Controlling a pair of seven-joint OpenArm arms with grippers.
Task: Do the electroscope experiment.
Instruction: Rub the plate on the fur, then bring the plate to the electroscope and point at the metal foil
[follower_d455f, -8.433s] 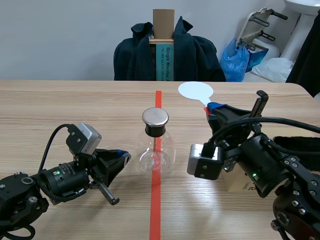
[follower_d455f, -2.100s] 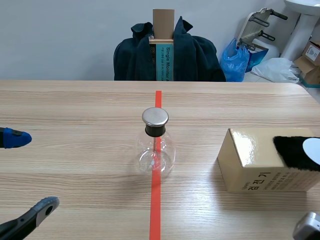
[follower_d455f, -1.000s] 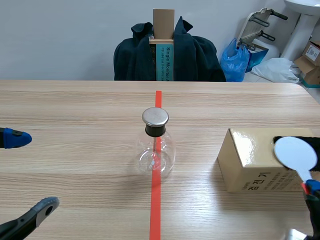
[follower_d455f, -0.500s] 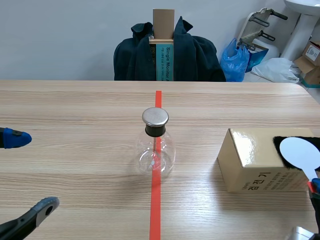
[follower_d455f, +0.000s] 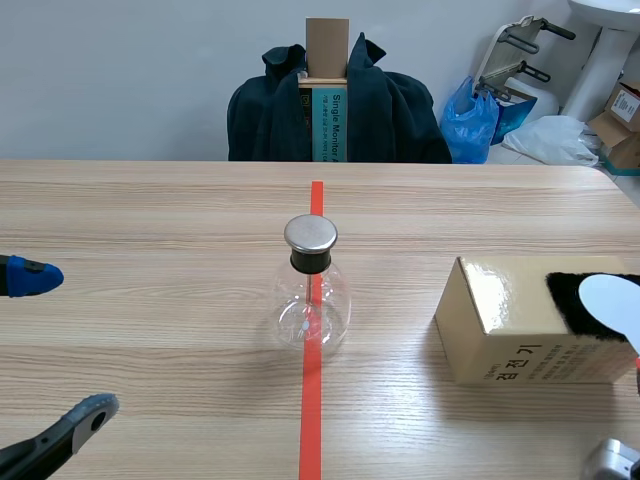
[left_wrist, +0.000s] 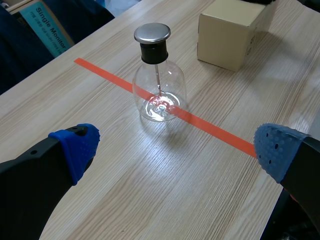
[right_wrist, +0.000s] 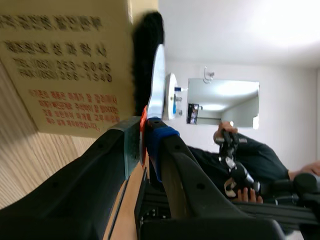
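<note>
**Left jaws wide, right jaws on paddle**

The left jaws stand wide apart, blue pads (left_wrist: 76, 146) showing. The glass electroscope flask (follower_d455f: 311, 300) is upright ahead of them, on the red tape line of the wooden surface (follower_d455f: 150, 230). Further right is a tan box (follower_d455f: 500, 320) with black fur (follower_d455f: 562, 300) on top. The right jaws are clamped on the handle of the white paddle (follower_d455f: 610, 297). Its disc is just ahead of them beside the fur, contact unclear. Behind the surface: dark jacket (follower_d455f: 390, 115) on a chair, blue bag (follower_d455f: 475, 120), grey wall.

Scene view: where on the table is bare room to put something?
Bare wood: between the metal-capped clear glass flask and the tan cardboard box, and beyond the flask. Crowded: the box top, with black fur and white round paddle.
</note>
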